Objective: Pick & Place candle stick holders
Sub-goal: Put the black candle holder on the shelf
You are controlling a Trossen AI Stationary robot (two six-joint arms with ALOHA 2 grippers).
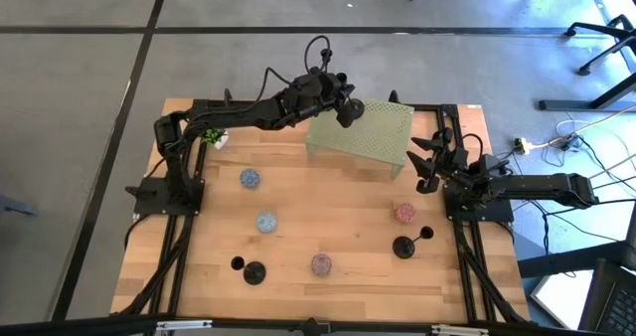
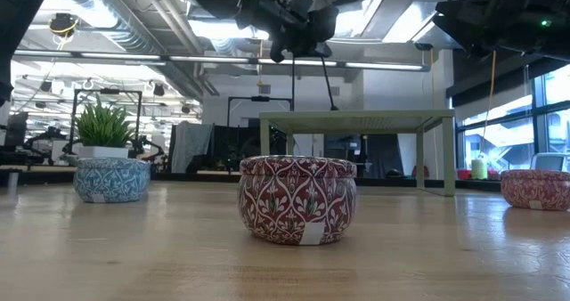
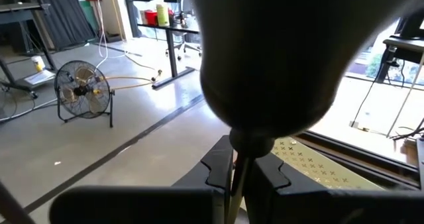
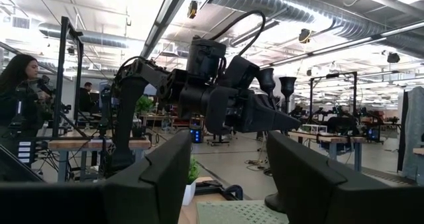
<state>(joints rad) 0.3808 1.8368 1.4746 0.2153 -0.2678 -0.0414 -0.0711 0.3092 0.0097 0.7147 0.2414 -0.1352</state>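
**Left hand grips one holder above riser**

Red tin point(image 2: 297, 199) sits closest in the low view, on the surface point(image 1: 328, 227). Left hand point(image 1: 348, 112) is raised over the green perforated riser point(image 1: 363, 135) at the far side, fingers point(image 3: 218, 174) pressed tight on the thin stem of a holder point(image 3: 265, 65); its cup fills the left wrist view. Right hand point(image 1: 425, 162) waits at the right edge beside the riser, fingers point(image 4: 165, 177) parted, nothing between them. Two more holders stand upright on the surface: one near the front left point(image 1: 250, 270), one at the front right point(image 1: 407, 245) just beside a red tin point(image 1: 404, 213). Two blue tins point(image 1: 249, 179) point(image 1: 265, 221) and another red tin point(image 1: 321, 265) stand well apart. A small plant point(image 1: 213, 136) sits at the far left corner.
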